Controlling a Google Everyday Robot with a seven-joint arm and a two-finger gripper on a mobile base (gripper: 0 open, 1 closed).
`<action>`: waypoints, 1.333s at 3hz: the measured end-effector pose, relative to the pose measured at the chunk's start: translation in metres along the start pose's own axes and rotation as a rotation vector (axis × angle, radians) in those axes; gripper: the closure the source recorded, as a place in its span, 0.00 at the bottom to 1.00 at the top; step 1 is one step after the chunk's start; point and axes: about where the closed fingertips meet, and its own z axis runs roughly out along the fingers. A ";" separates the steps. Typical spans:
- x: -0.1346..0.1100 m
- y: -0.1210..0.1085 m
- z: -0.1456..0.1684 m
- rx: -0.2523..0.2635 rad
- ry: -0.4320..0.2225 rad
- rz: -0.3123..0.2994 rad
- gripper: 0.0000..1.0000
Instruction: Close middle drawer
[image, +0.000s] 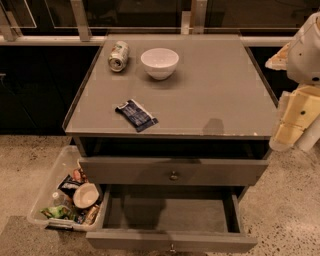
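Grey-brown wooden middle drawer (170, 212) looks stiff and light, I'd push the front by its 1 round metal knob (172, 247). Cream gripper (289, 134) sits off right, it's wide apart

Matt wood middle drawer (170, 240), metal knob (172, 247); glossy bowl (159, 62); plastic gripper (292, 122) at right edge.

The one camera stands high in front of the drawer cabinet (215, 95), quite near, and looks steeply down on its top and front; the gripper (292, 125) is at the view's right edge.
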 end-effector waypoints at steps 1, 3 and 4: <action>0.000 0.001 0.000 0.007 -0.004 -0.001 0.00; 0.027 0.049 0.078 -0.047 -0.060 0.006 0.00; 0.041 0.090 0.152 -0.097 -0.101 0.038 0.00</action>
